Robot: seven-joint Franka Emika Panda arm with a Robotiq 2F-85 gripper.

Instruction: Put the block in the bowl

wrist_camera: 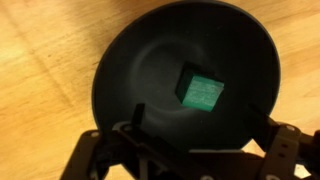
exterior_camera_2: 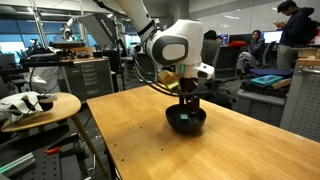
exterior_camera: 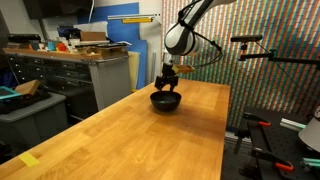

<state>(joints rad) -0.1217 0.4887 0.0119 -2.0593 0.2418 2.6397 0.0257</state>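
The black glossy bowl (wrist_camera: 185, 75) fills the wrist view, and the small green block (wrist_camera: 201, 91) lies inside it, right of centre. The bowl also shows on the wooden table in both exterior views (exterior_camera: 165, 101) (exterior_camera_2: 186, 121). My gripper (wrist_camera: 198, 132) hangs just above the bowl with its fingers spread wide, one at each side, nothing between them. In the exterior views the gripper (exterior_camera: 168, 82) (exterior_camera_2: 188, 100) sits directly over the bowl, and the block can be seen in only one of them.
The wooden table (exterior_camera: 120, 140) stretches toward the camera. A yellow tape mark (exterior_camera: 29, 160) lies near its front corner. Cabinets and a bench (exterior_camera: 70, 70) stand beyond one side; a round stool with objects (exterior_camera_2: 35, 105) stands beside the table.
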